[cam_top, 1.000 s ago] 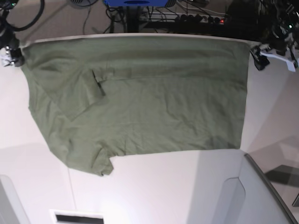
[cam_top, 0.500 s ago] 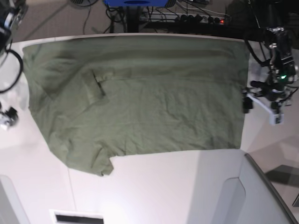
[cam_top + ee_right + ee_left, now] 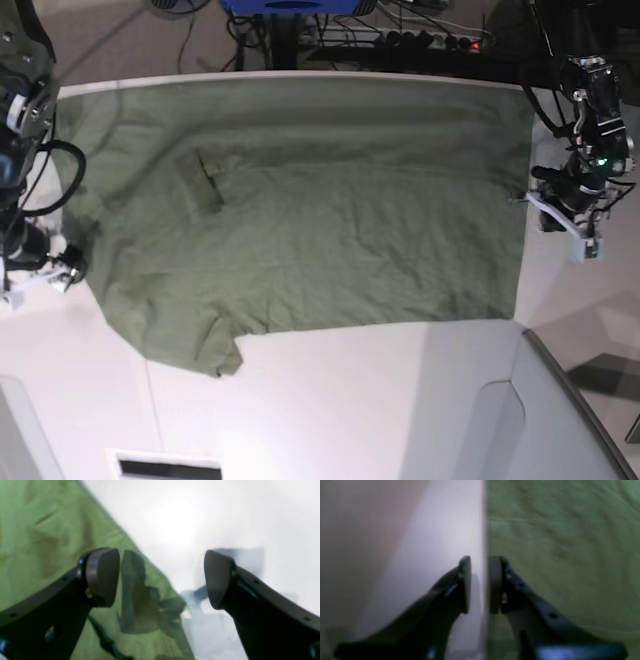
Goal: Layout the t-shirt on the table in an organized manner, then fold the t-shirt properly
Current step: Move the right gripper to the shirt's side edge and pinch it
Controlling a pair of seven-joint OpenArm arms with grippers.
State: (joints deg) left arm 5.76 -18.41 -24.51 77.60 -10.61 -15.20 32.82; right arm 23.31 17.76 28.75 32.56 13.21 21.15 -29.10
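T-shirt (image 3: pixel 300 210) spread flat across the table (image 3: pixel 400 400), far side. Left gripper (image 3: pixel 480 585): fingers nearly together, straddling the shirt's side edge, grip unclear. Right gripper (image 3: pixel 161 577): fingers spread over the opposite edge.

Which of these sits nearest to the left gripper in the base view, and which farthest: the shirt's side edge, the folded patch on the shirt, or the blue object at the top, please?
From the left gripper:
1. Side edge of the shirt: right beside the gripper, at the view's right.
2. Blue object: top centre, beyond the table.
3. Folded patch: upper left of the shirt, slightly farther.
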